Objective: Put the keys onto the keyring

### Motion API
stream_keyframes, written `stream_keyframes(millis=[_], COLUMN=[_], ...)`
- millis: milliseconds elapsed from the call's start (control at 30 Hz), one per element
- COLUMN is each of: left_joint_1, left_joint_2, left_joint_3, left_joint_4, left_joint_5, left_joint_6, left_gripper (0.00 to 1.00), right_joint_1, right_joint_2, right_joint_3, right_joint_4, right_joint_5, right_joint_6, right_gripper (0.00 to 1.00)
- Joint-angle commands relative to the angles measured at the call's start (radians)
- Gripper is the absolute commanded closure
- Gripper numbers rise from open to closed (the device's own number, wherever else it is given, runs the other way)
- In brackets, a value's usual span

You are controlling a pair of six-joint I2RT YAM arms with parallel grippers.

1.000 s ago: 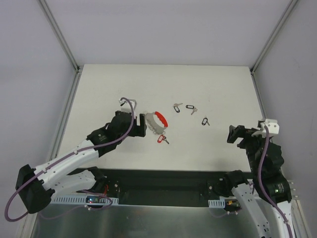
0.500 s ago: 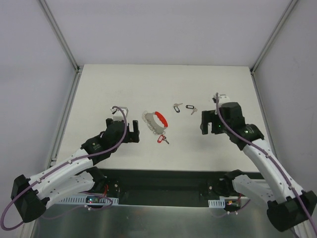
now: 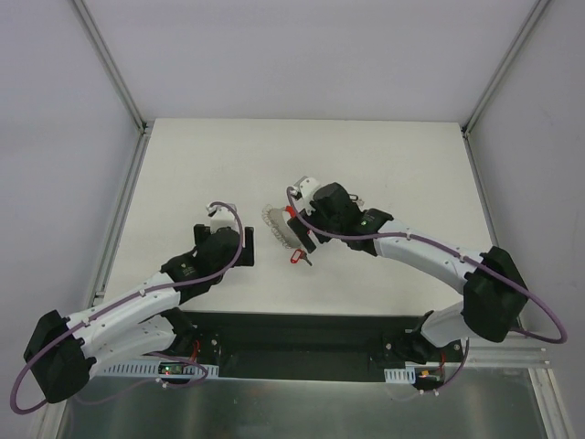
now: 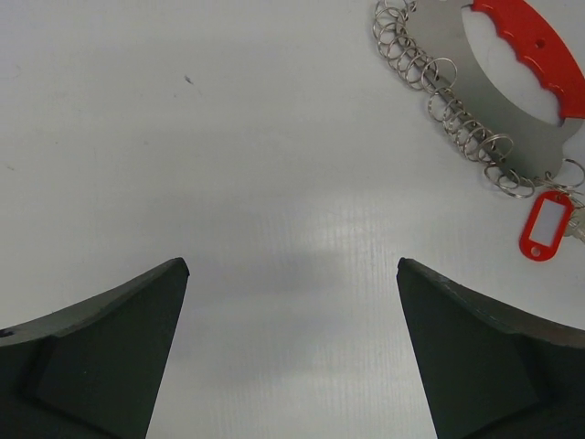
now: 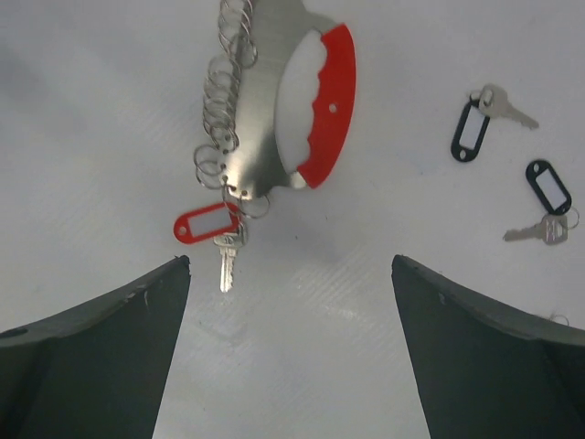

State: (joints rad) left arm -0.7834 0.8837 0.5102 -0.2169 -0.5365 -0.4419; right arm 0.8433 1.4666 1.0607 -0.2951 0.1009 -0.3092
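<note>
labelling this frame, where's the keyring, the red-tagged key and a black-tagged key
keyring (image 5: 331, 101): right wrist view, on its red arc
red-tagged key (image 5: 205, 223): right wrist view, on the red tag
black-tagged key (image 5: 468, 131): right wrist view, on its oval tag

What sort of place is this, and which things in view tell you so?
Most likely a robotics lab test cell: a left arm and right arm mounted at the near edge of a white table, plain walls with metal frame posts, and a keyring and tagged keys laid out.
</note>
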Motion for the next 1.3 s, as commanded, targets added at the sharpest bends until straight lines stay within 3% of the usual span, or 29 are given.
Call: stream_keyframes(millis=[0,67,167,300,567,833,1100,1267], left_joint_1=[0.013,0.015,0.015,0.018,0.018,0.018,0.019,0.019], left_joint_2=[-0.026,-0.038,-0.063,-0.095,-0.121,-0.108,-0.069,-0.060], left_joint_3=[-0.048,-0.068,-0.090,-0.111,-0.131,-0.122,-0.108,-0.105], left_joint_4=[0.070,0.091,0.120,0.139,0.157,0.162,0.169,0.175], left_joint_5=[-0.069,-0.082,-0.098,-0.117,-0.109,-0.085,-0.065,-0.059], left_joint_6=[-0.009,-0.008,-0.001,-0.001,0.003,0.000,-0.001,-0.004], left_gripper=[0.01,0.01,0.01,0.01,0.01,0.01,0.01,0.01], right_joint_1=[0.028,0.027,0.010,-0.061,-0.122,-0.130,-0.128,-0.086], right_joint_2=[-0.078,-0.091,-0.055,0.029,0.198,0.362,0.406,0.368], right_joint_3=[-0.051,-0.067,-0.022,0.080,0.133,0.234,0.239,0.211], right_joint_4=[0.347,0.440,0.433,0.337,0.314,0.211,0.131,0.064], right_joint_5=[0.003,0.010,-0.004,-0.205,-0.415,-0.564,-0.616,-0.521], right_joint_6=[-0.041,-0.044,-0.053,0.019,0.030,-0.028,-0.082,-0.160], right_gripper=[0.04,0.02,0.01,0.02,0.04,0.42,0.52,0.53])
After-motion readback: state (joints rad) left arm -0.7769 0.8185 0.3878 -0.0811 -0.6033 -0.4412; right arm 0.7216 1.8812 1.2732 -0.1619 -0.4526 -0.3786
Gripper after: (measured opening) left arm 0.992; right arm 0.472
